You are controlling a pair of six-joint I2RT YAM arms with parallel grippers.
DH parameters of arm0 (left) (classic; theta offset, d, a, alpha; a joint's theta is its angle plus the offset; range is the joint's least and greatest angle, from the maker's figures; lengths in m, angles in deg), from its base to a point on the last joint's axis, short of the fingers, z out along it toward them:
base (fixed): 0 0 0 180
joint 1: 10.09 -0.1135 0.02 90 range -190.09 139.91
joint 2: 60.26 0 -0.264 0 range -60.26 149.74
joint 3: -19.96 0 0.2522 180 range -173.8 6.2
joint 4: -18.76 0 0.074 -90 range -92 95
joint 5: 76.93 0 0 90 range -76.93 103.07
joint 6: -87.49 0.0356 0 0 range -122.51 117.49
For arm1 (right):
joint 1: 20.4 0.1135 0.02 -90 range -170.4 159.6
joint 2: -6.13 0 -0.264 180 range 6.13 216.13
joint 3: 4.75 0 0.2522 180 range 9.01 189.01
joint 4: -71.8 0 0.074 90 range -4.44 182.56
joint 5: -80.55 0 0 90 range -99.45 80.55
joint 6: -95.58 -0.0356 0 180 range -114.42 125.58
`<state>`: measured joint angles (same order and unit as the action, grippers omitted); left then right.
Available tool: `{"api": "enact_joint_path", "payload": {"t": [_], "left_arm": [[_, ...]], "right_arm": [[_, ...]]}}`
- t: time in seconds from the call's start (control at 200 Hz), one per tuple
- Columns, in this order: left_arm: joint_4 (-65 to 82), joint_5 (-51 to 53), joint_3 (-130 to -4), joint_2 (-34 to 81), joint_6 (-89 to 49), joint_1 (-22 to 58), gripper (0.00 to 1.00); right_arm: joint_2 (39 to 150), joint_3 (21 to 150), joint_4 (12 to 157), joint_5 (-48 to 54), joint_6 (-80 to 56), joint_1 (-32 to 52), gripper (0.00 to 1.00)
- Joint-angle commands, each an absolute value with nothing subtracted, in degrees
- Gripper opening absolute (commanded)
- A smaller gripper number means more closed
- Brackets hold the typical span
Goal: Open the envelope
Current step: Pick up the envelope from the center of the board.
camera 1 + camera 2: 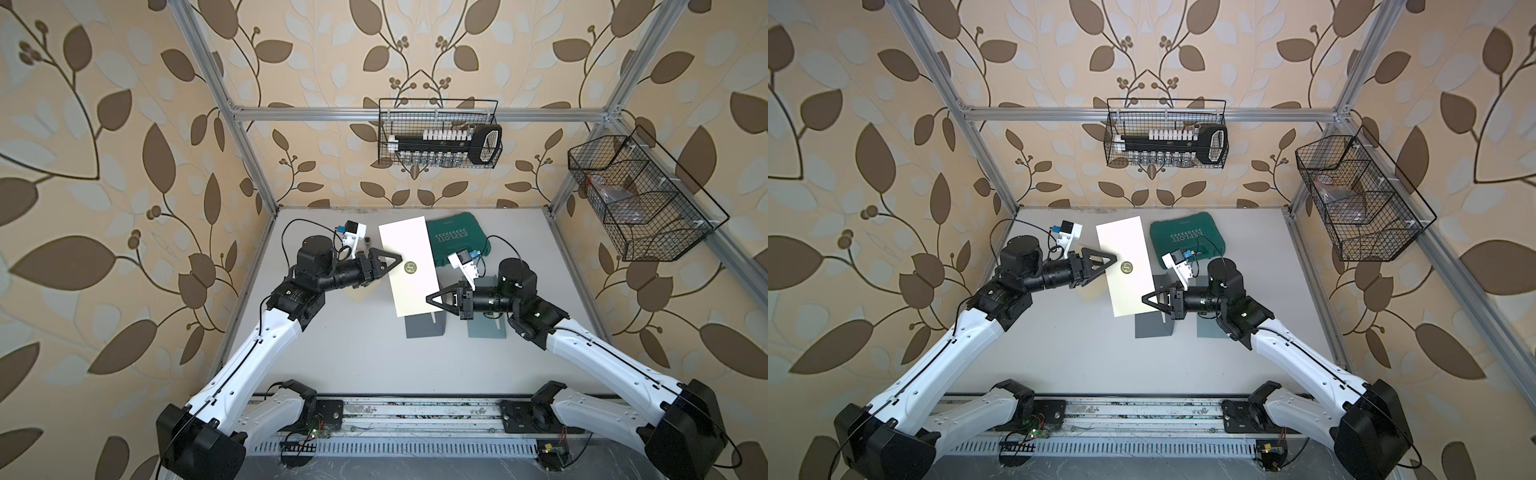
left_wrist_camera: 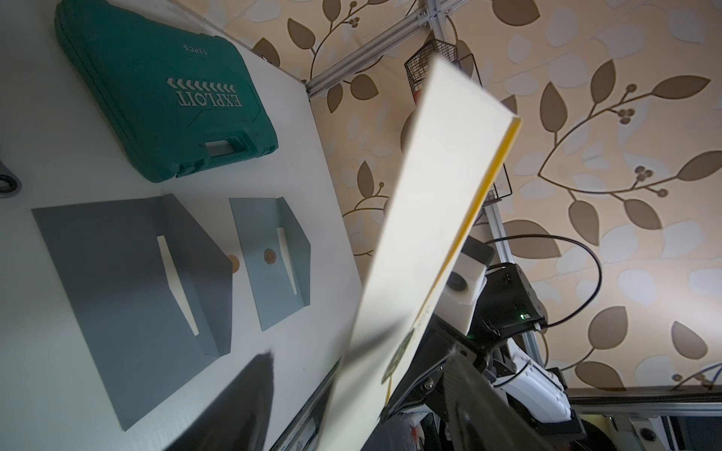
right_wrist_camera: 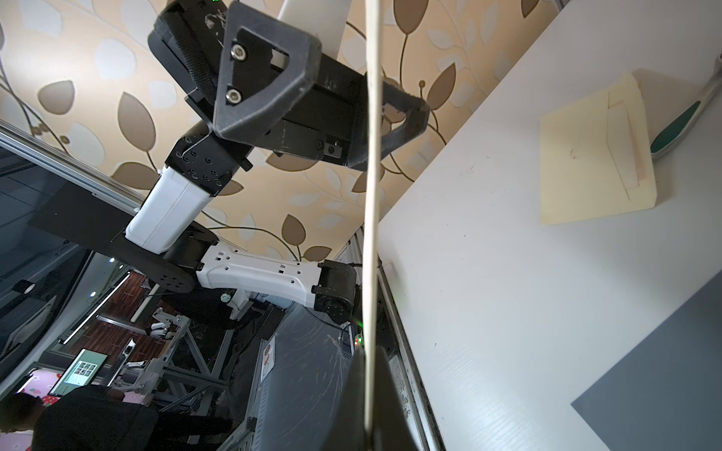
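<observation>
Grey table point(image 1: 353, 353), envelope point(image 1: 411, 286) edge in right hand point(image 1: 431, 300)

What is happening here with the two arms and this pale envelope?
Two robot arms are working on opening the pale envelope, which is held up above the table. The right fingers are shut on one long edge, toward its near end, and carry it. The left fingers are open and straddle the opposite long edge, beside the round dark seal. The envelope does not look opened yet.
</observation>
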<state>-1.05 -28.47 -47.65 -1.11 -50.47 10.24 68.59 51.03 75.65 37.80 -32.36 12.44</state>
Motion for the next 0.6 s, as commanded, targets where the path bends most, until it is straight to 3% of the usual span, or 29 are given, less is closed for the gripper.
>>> {"api": "enact_joint_path", "payload": {"t": [0.0, 0.335, 0.595], "left_arm": [[1.5, -27.6, -46.6, -2.7, -50.3, 10.7, 0.71], [3.3, -26.8, -45.4, -3.4, -50.3, 10.8, 0.7], [3.8, -28.0, -45.5, -3.2, -51.1, 10.8, 0.63]], "right_arm": [[69.4, 53.2, 75.0, 38.7, -32.6, 13.2, 0.0], [70.1, 53.6, 75.3, 37.9, -32.3, 14.6, 0.0], [69.5, 53.3, 75.9, 37.4, -32.0, 14.9, 0.0]]}}
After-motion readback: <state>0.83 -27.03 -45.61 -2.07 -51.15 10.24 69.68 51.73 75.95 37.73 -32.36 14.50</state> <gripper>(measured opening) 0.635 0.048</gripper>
